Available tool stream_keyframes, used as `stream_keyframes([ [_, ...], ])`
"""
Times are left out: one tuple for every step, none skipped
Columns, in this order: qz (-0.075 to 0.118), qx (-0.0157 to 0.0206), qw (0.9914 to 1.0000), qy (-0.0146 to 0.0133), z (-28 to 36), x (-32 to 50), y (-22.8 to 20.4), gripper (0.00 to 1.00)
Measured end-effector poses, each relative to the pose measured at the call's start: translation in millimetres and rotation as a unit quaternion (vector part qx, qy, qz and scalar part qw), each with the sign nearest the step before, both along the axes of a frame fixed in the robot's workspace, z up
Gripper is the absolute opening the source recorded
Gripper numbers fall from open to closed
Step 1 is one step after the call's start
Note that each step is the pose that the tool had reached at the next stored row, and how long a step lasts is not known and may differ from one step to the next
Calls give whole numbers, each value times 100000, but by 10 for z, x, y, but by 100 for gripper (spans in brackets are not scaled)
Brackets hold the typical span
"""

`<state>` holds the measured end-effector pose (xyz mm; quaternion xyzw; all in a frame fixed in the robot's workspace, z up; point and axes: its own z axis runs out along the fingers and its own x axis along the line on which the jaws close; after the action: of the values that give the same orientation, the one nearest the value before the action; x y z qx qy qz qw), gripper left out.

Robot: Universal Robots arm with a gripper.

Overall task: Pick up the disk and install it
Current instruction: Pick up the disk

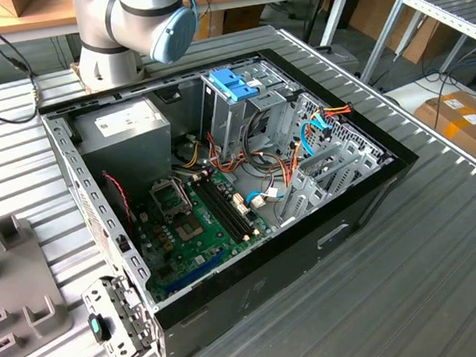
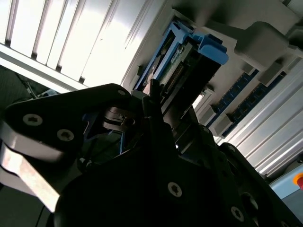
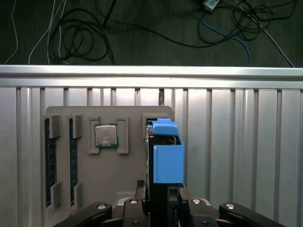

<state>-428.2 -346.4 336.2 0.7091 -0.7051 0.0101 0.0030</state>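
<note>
While the claw [image 3: 162, 201] sits closed on the disk [image 3: 160, 142], held on edge between its jaws at a slot of the grey holder [image 3: 128, 182] just beyond, pick-up looks the step in hand; drawing clear calls for a straight pull so the blue rails [image 3: 168, 165] don't snag.

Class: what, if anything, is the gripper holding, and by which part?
The gripper looks clamped on the disk, at its end nearest the wrist; its blue-railed end juts free.
</note>
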Motion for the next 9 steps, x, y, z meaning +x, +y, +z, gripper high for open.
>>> stream_keyframes([
  [-1,0,100000,-2,14,0,0,35],
  [0,3,100000,-9,32,0,0,35],
  [2,-1,100000,-4,62,0,0,35],
  [0,2,100000,-9,103,0,0,35],
  [-1,0,100000,-5,142,0,0,35],
  [0,0,100000,-7,170,0,0,35],
  [0,2,100000,-8,187,0,0,35],
  [3,0,100000,-5,201,0,0,35],
  [2,2,100000,-9,210,0,0,35],
])
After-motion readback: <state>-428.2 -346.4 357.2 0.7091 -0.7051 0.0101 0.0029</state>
